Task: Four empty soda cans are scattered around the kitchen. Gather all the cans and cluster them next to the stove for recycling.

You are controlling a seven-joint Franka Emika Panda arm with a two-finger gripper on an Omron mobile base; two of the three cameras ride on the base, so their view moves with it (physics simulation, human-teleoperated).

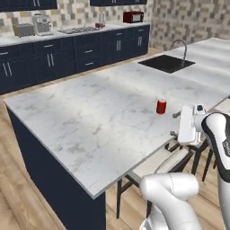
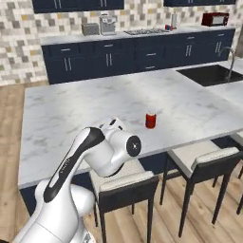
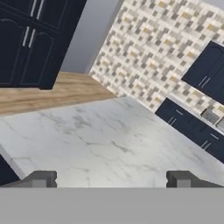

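A red soda can (image 1: 161,107) (image 2: 151,120) stands upright on the white marble island (image 1: 90,117), near its front edge. My gripper (image 1: 174,124) hovers just in front of and to the right of the can, at the island's edge, apart from it. In the hand view the gripper (image 3: 111,180) is open, its two dark fingertips (image 3: 41,179) wide apart with nothing between them, looking across bare marble. The silver-grey stove (image 1: 81,30) (image 2: 144,32) sits in the far counter. Two small cans (image 1: 97,25) (image 2: 167,27), one red and one blue, stand just to its right.
A black sink with a faucet (image 1: 167,63) lies in the island to the right. Stools (image 2: 204,161) stand along the island's near side beside the arm. The far counter holds a toaster (image 1: 23,29), a coffee machine (image 1: 42,23) and a red appliance (image 1: 133,17).
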